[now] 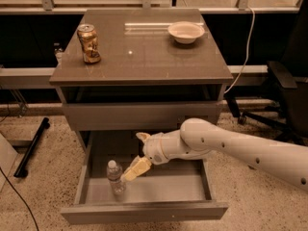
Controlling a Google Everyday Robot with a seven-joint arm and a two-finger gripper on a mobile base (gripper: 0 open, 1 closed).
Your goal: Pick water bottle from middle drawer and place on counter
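The water bottle [115, 178], clear with a white cap, stands upright in the left part of the open middle drawer [144, 211]. My gripper [132, 156] is inside the drawer, just to the right of the bottle. It is open, and its lower cream finger [137, 168] reaches down to the bottle's shoulder. The white arm comes in from the right over the drawer. The counter [144, 61] lies above, glossy grey-brown.
A dented gold-brown can [89, 43] stands at the counter's left front. A white bowl [186, 32] sits at its right rear. The shorter drawer front [139, 115] overhangs the back of the open drawer. A black office chair [288, 95] stands to the right.
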